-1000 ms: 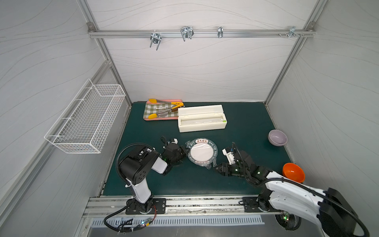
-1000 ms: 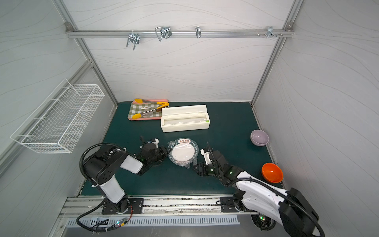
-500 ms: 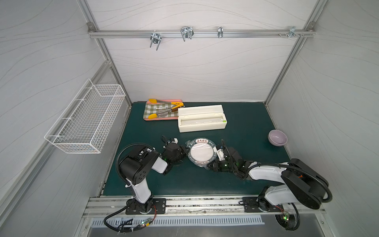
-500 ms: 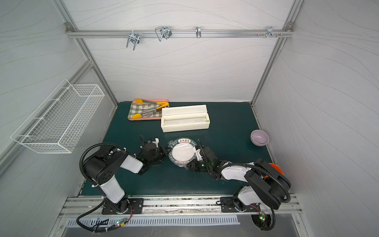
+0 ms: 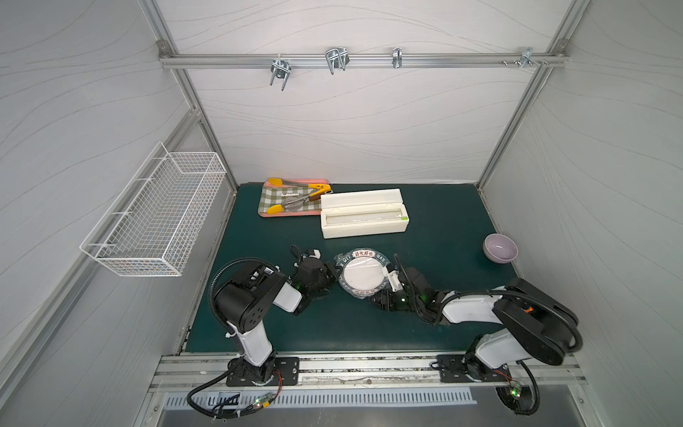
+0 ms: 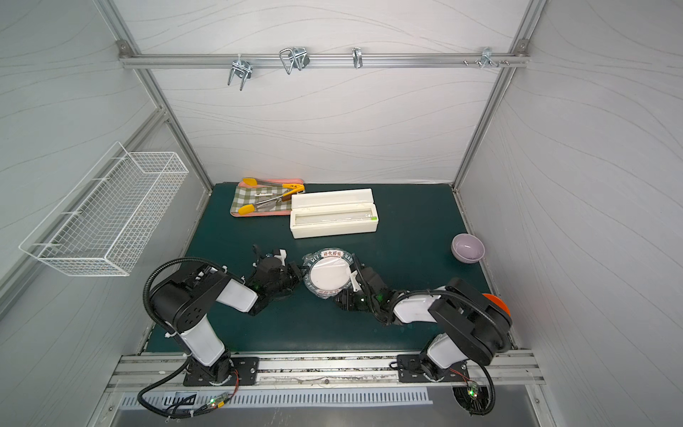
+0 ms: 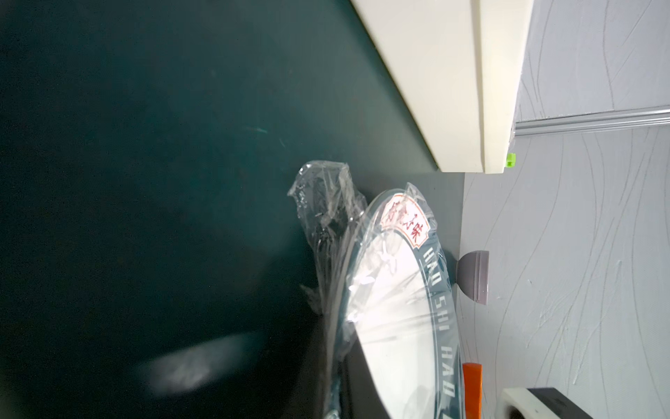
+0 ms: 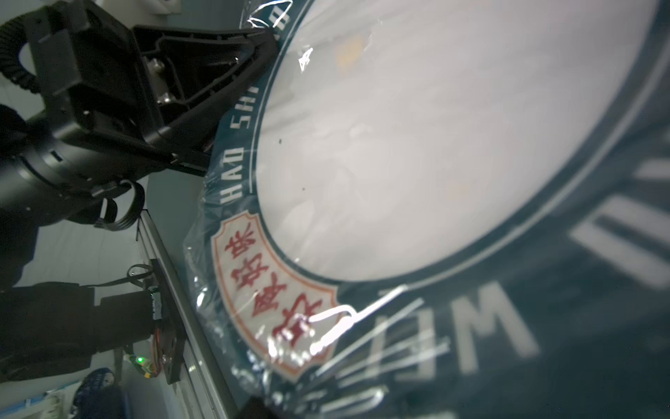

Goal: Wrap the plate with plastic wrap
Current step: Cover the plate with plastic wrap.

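Green table (image 5: 425, 332) in the white booth looked the same as a second before: the plate (image 5: 364, 273) sat mid-table just in front of the dispenser box (image 5: 364, 218), with the plastic wrap (image 7: 326, 203) draped over it and bunched loose off one edge. Left end effector (image 5: 332, 270) hadn't budged, pressed together at the plate's left rim. The big change was the right arm. It had stopped short of the plate earlier, and now its end effector (image 5: 388, 283) was right up against the right rim. Couldn't tell if that one was spread or pinching. Its elbow now hid most of the orange bowl (image 6: 495, 300).
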Robot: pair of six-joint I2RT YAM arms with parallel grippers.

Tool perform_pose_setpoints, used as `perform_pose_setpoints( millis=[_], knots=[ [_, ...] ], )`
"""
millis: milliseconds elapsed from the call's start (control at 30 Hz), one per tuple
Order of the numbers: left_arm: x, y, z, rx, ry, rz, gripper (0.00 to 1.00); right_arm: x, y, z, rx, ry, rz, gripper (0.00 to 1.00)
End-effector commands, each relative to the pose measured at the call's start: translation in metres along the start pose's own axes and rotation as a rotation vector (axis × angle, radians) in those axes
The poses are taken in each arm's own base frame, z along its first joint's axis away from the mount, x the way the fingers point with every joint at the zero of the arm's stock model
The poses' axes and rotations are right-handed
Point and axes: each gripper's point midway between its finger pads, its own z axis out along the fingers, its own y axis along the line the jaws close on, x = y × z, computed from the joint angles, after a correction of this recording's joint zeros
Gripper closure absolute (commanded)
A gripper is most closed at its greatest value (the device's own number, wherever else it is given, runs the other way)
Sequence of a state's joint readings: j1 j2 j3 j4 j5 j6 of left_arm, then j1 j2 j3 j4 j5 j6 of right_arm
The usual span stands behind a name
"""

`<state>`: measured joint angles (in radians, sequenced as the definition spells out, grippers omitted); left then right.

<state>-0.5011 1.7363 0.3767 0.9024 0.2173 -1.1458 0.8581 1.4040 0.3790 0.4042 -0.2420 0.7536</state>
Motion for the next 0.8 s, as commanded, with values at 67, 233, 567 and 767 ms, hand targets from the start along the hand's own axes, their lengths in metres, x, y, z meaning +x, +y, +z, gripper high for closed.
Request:
perform_pose_setpoints(
  millis=[67,233,567,767],
  knots=[
    [0.007,0.003,0.000,-0.016,0.026,-0.008,1.00,0.026,-0.014,-0.044,0.125,0.064,-0.012,0.45],
    [0.008,0.005,0.000,-0.025,0.032,0.005,1.00,0.027,-0.019,-0.079,0.163,0.036,0.023,0.46],
    [0.010,0.005,-0.001,-0.023,0.046,0.013,1.00,-0.022,-0.039,-0.053,0.066,-0.074,0.202,0.90],
    [0.011,0.004,0.001,-0.015,0.050,0.013,1.00,-0.035,-0.044,-0.016,0.032,-0.086,0.230,0.95]
  ],
)
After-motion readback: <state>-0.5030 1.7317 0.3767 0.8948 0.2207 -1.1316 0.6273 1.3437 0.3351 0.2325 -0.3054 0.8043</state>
